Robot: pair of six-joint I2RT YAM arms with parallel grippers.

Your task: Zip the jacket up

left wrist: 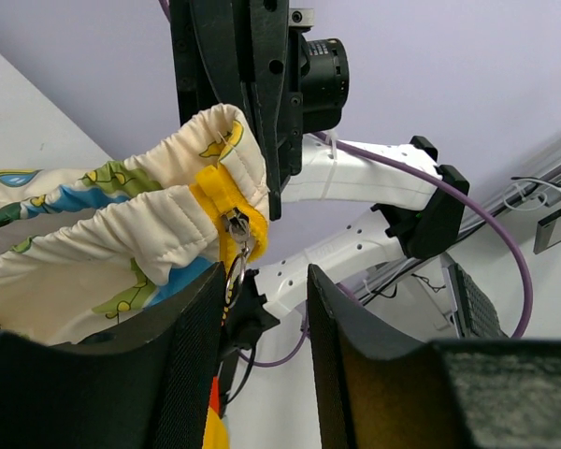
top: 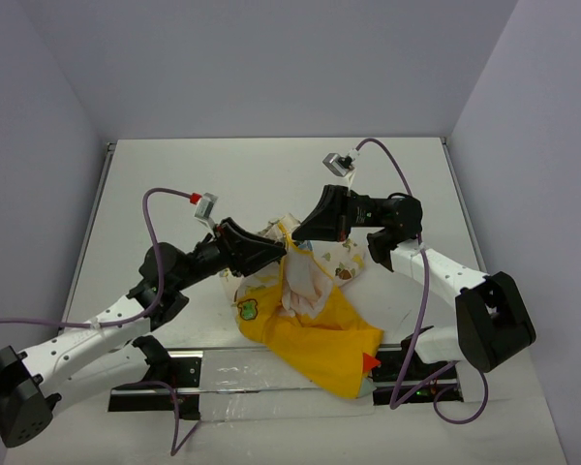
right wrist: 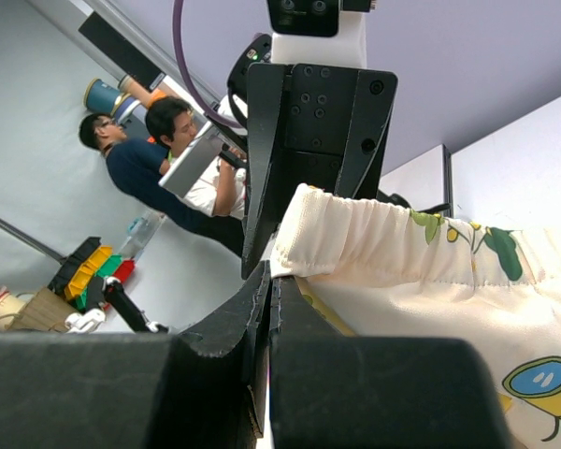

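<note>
1 jacket: crumpled on table between the arms; yellow part toward the near edge, cream printed part lifted at centre.
2 grippers: left gripper and right gripper, both at the raised cream hem.
Left gripper: fingers part-way apart, nothing clamped.
Right gripper: closed tight on the cream hem, beside the yellow zip tape.
1 zip pull: metal, dangling just above one left finger.
1 green patch; 1 red tip.
2 people: background, right wrist view.
</note>
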